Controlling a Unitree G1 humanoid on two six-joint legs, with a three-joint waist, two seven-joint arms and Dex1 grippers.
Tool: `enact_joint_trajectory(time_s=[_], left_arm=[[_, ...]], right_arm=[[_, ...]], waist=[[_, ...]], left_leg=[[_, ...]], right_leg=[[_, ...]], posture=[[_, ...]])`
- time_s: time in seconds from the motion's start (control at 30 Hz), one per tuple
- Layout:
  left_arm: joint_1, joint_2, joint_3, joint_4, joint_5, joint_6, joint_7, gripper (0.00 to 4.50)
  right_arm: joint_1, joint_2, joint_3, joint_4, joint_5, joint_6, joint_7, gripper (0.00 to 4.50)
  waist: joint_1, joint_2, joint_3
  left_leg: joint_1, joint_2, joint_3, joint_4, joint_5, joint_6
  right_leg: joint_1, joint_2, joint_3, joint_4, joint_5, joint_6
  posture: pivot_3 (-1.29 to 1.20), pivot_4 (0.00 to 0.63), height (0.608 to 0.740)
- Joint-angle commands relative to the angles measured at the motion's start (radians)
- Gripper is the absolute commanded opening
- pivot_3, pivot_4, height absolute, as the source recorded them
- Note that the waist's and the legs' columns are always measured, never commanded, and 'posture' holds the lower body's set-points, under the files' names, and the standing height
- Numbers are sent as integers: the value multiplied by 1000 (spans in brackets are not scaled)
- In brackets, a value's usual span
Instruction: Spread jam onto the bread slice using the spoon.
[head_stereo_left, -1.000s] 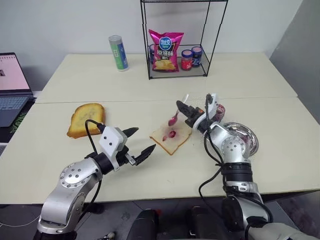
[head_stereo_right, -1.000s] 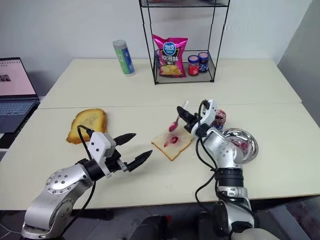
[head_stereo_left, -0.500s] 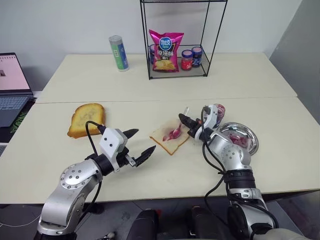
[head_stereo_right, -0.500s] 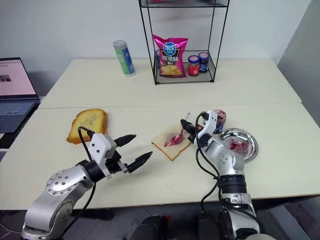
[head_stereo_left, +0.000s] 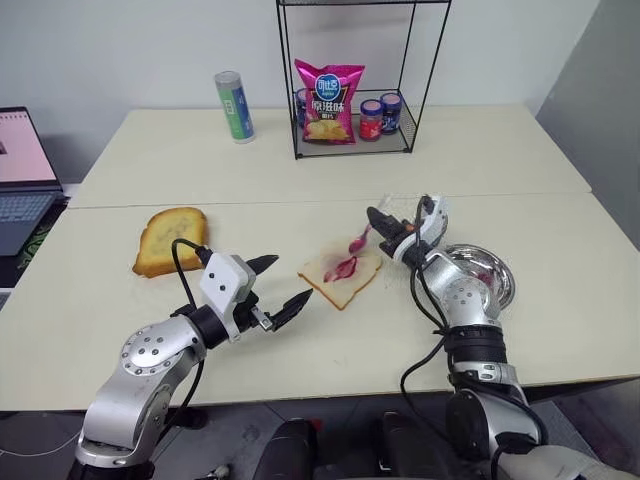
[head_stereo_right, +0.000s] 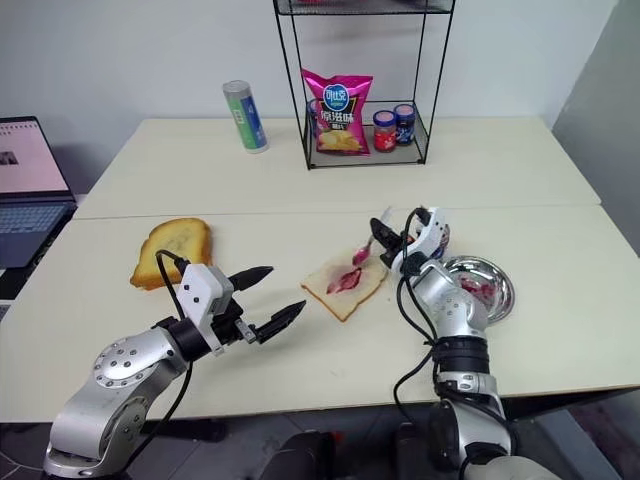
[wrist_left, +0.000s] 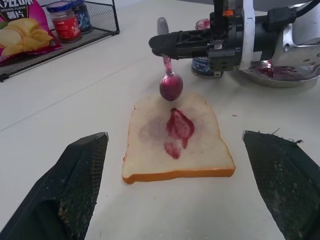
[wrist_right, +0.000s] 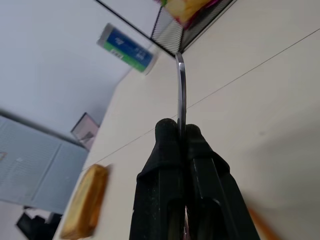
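Note:
The pale bread slice (head_stereo_left: 338, 283) lies on the table in front of me, with a purple-red streak of jam (wrist_left: 179, 126) across its middle. My right gripper (head_stereo_left: 376, 217) is shut on the handle of the small silver spoon (wrist_left: 170, 86). The spoon's jam-smeared bowl hangs just above the slice's far edge. In the right wrist view the spoon handle (wrist_right: 180, 85) sticks out between the closed fingers (wrist_right: 170, 150). My left gripper (head_stereo_left: 290, 280) stands open and empty just left of the bread, pointing at it.
A round steel dish (head_stereo_left: 508, 285) smeared with jam sits right of the bread, an open jam jar (wrist_left: 202, 64) behind it. A toasted slice (head_stereo_left: 172, 238) lies at the left. At the back stand a wire rack (head_stereo_left: 352, 150) with a chips bag (head_stereo_left: 328, 100) and jars, and a can (head_stereo_left: 232, 105). A laptop (head_stereo_left: 20, 180) sits far left.
The spoon's bowl came down onto the bread half a second ago and has since lifted off toward the slice's far right edge. The left arm has not moved.

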Motion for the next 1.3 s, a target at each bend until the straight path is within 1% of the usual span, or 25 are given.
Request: enact_joint_trajectory(time_s=[0.03,0.23,0.37,0.47,0.63,0.77,0.83,0.9,0.97,1.03,1.1,1.2,1.3], left_arm=[[-4,2,1,-24,-1,-15,1,4500],[2,3,6,-32,-2,-11,7,4500],[1,2,5,-31,0,-11,9,4500],[-2,2,-3,-24,7,-17,7,4500],[-15,-4,-7,-16,9,-19,8,4500],[-25,-8,-10,-10,10,-18,10,4500],[-35,-12,-9,-13,2,-9,14,4500],[-70,-6,-5,-17,-15,16,11,4500],[-132,21,-7,-8,-36,52,-16,4500],[-193,52,-18,-8,-79,110,-61,4500],[-246,76,-37,-10,-116,154,-97,4500],[-324,101,-75,5,-141,187,-152,4500],[-431,93,-139,46,-147,201,-210,4500]], right_arm=[[14,14,45,-59,1,7,27,8],[36,-11,119,-34,-89,-49,63,8],[37,-44,152,-4,-176,-152,86,8],[10,-74,150,37,-237,-255,96,8],[-46,-86,120,105,-248,-310,94,8],[-82,-73,91,99,-205,-288,95,8],[-99,-56,59,66,-145,-236,83,8],[-118,-32,14,-24,-11,-114,64,8],[-118,-29,-14,-156,134,19,44,8],[-97,-59,-15,-268,209,107,27,8],[-72,-102,-9,-353,239,161,18,8],[-41,-186,7,-463,225,192,2,8],[-44,-273,-70,-550,273,209,-61,8]], waist=[[0,0,0],[-1,0,0],[-1,0,0],[-1,0,0],[-1,0,0],[-1,0,0],[-1,0,0],[-1,0,0],[2,0,0],[3,0,0],[4,0,0],[6,0,0],[2,0,1]], left_leg=[[0,0,0,0,0,0],[0,0,0,0,0,0],[0,0,0,0,0,0],[0,0,0,0,0,0],[0,0,0,0,0,0],[0,0,0,0,0,0],[0,0,0,0,0,0],[0,0,0,0,0,0],[0,0,-1,0,0,0],[-1,0,-2,0,0,0],[-1,-1,-3,0,0,0],[-1,-2,-3,0,0,0],[-1,-3,-1,0,0,0]], right_leg=[[0,0,0,0,0,0],[0,0,0,-1,0,1],[0,0,0,-1,-1,1],[0,0,0,-1,-1,1],[0,0,0,0,-1,1],[0,0,0,0,0,0],[0,0,0,0,2,-3],[0,0,0,0,2,-3],[0,0,0,0,2,-3],[0,0,-2,0,2,-3],[0,0,-2,0,2,-3],[1,0,-3,-1,-1,2],[1,0,-1,-1,-1,3]], posture=[[0,150,740],[0,150,740],[0,150,740],[0,150,740],[0,150,740],[0,150,740],[0,150,740],[0,150,740],[0,150,740],[0,150,740],[0,150,740],[0,150,740],[0,150,740]])
